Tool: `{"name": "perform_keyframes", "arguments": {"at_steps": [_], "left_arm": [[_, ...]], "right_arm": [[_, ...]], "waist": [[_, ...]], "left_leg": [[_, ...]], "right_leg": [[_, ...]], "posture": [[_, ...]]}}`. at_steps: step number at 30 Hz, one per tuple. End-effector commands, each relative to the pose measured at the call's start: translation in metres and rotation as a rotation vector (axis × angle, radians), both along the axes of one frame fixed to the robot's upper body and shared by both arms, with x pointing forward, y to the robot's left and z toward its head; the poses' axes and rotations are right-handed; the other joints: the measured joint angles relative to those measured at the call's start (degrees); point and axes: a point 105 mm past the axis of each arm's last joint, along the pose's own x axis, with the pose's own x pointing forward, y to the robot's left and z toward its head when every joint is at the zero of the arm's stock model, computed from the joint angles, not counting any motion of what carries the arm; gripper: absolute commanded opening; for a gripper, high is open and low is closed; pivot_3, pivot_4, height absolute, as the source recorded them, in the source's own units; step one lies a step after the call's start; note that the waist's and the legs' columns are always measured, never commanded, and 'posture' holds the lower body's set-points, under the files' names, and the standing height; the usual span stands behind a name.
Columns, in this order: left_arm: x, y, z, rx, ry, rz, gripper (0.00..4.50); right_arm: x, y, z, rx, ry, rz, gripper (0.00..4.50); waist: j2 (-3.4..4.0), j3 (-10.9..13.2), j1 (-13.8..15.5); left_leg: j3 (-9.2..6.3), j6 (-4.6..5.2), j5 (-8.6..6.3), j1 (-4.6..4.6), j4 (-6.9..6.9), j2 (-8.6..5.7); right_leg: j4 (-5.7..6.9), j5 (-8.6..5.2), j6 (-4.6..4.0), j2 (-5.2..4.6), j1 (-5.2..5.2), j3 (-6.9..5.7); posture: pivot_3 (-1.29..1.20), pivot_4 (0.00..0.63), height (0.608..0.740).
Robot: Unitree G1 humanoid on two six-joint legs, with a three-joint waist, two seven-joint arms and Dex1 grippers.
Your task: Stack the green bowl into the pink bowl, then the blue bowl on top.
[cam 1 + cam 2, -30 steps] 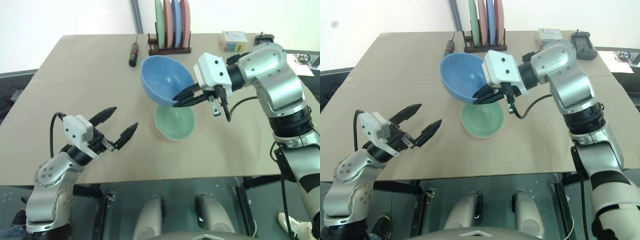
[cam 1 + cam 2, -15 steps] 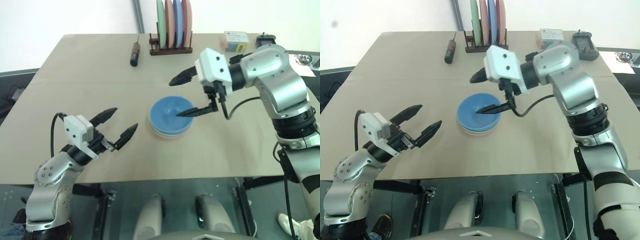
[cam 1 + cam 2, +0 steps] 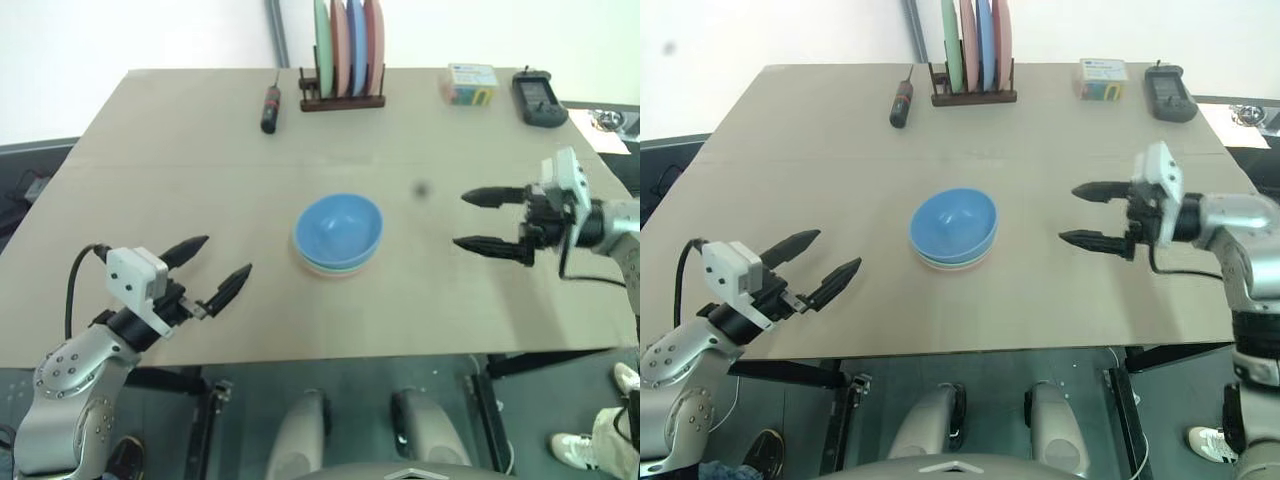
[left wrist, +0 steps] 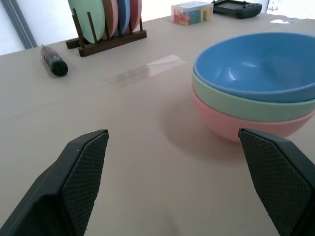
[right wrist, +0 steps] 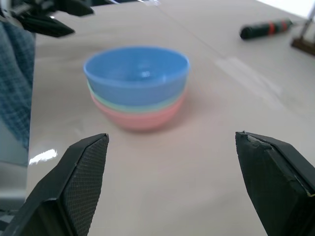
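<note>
Blue bowl sitting nested atop green bowl, pink bowl; stack lying midway between left gripper, right gripper; both standing released, grasping nothing

We see bare table all round the three stacked bowls, so either side gives passage. At the far edge a plate rack, a screwdriver, a small box and a black device stand clear of the way.
</note>
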Motion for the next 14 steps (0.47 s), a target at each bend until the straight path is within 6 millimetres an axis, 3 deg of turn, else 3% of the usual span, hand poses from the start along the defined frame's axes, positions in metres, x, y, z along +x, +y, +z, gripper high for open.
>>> {"name": "perform_keyframes", "arguments": {"at_steps": [1,5,14], "left_arm": [[-0.004,0.006,0.012,0.034,-0.036,0.005,4.50],[-0.006,0.012,0.010,0.056,-0.014,0.001,4.50],[-0.009,0.016,0.009,0.082,-0.018,0.010,4.50]], "right_arm": [[-0.007,-0.024,-0.004,-0.010,-0.057,-0.047,4.30],[-0.013,-0.041,-0.021,-0.018,-0.052,-0.080,4.30],[-0.014,-0.043,-0.023,-0.004,-0.074,-0.091,4.30]], "waist": [[0.00,0.0,0.0],[-0.01,0.0,-0.1],[-0.01,0.0,-0.1]], "left_leg": [[0.03,0.00,0.00,-0.01,0.01,0.00],[0.05,0.00,0.00,-0.01,0.02,0.00],[0.09,0.00,0.00,0.00,0.04,0.03]], "right_leg": [[0.00,-0.01,0.02,0.00,-0.02,0.03],[-0.01,-0.09,0.16,0.00,-0.01,0.05],[0.00,-0.11,0.18,0.02,-0.01,0.10]], "posture": [[0.00,0.150,0.740],[0.00,0.150,0.740],[0.00,0.150,0.740]]}}
